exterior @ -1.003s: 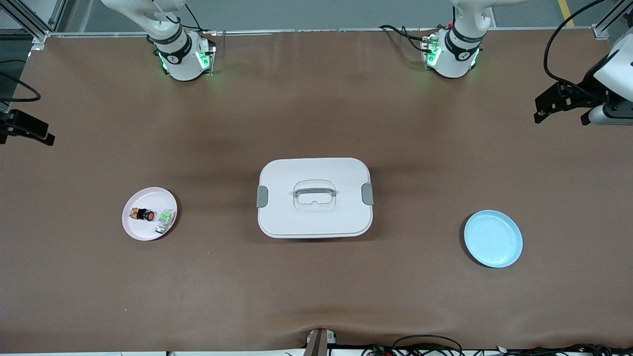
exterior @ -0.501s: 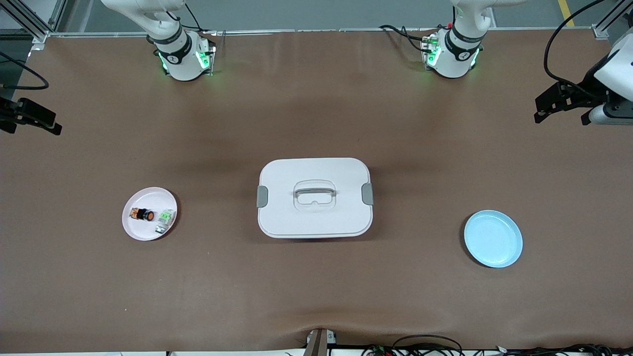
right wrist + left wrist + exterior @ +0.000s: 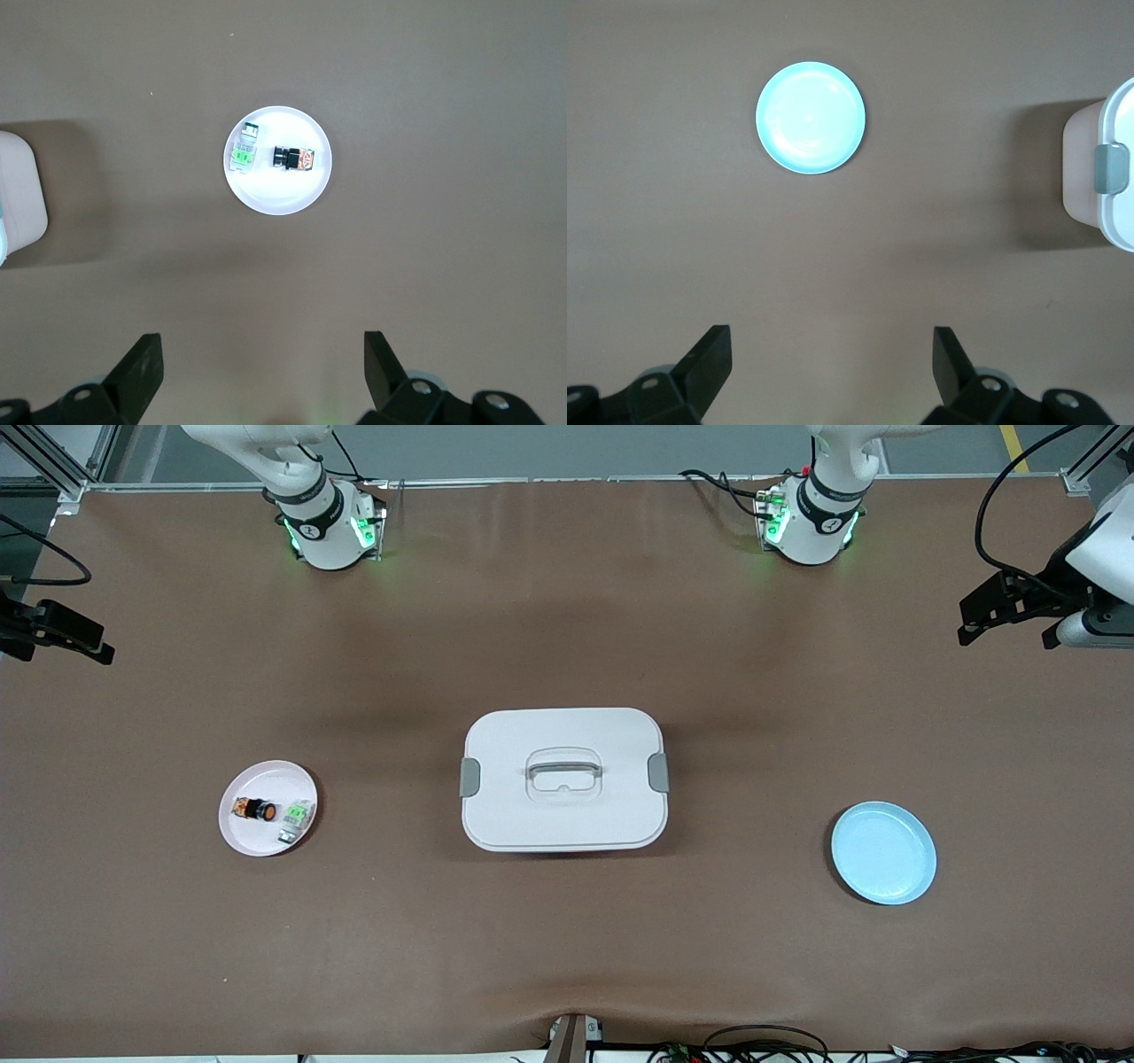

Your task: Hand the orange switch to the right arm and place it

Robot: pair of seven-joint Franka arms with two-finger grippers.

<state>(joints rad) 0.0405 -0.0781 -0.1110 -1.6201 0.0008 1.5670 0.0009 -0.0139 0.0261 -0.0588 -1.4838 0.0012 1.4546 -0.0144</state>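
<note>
While both arms hang high with jaws spread and empty, the orange switch lies on the pink plate, at nine o'clock from the lidded white box. Nothing is grasped yet; I judge the right gripper, over the table's right-arm end, must descend first, while the left gripper waits over the other end.

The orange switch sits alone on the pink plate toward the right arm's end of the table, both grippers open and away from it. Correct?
Not alone. In the right wrist view the orange switch shares the pink plate with a small green-and-white part. The rest holds: the right gripper and left gripper are open and away from it.
</note>
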